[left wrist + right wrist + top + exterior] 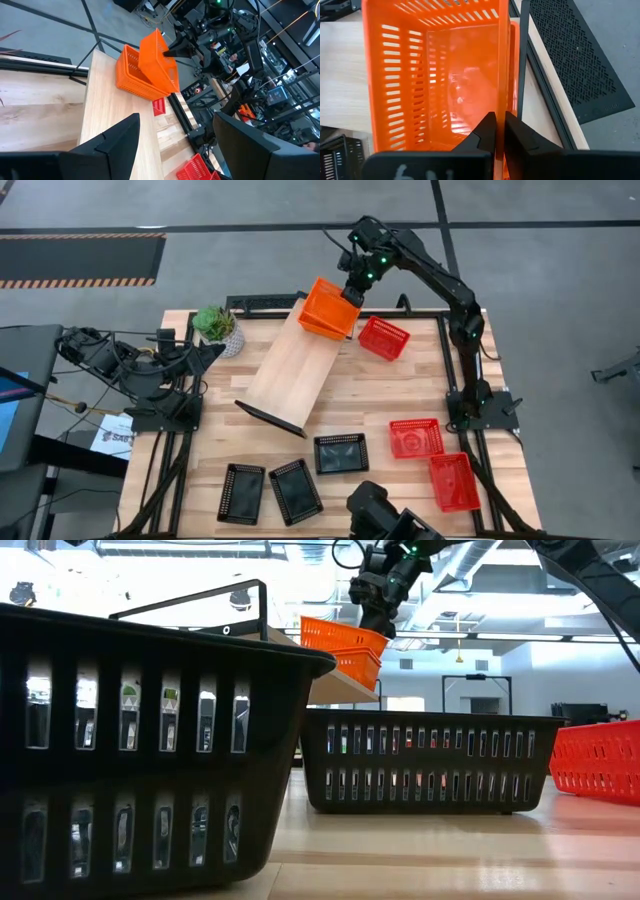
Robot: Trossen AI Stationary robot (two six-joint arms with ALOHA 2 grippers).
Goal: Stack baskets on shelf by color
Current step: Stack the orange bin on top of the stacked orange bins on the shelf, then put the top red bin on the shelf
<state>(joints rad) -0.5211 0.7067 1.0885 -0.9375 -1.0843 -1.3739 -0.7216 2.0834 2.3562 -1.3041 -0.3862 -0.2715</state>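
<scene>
The shelf [290, 370] is a long light-wood board standing slantwise, raised above the table. At its far end sit the orange baskets [326, 312], nested. The top orange basket [156, 52] is tilted above the lower ones [131, 75]. My right gripper [353, 292] is over that end, shut on the top basket. My left gripper [205, 358] waits open at the table's left, its fingers [120, 137] pointing toward the shelf. Three red baskets [384, 337] [416, 437] [453, 480] and three black baskets [341, 453] [296, 490] [241, 493] rest on the tabletop. My right gripper [500, 117] pinches one side wall [503, 95] of the top orange basket at its rim, one finger inside the basket and one outside. The fingers come from above, pointing down. The basket hangs tilted, its lower part inside the orange baskets beneath it [345, 665].
A potted plant [219, 326] stands at the far left corner beside the shelf. One red basket lies just right of the shelf's far end. The black baskets line the near edge, two red ones the near right. Bare wood [370, 395] shows mid-table.
</scene>
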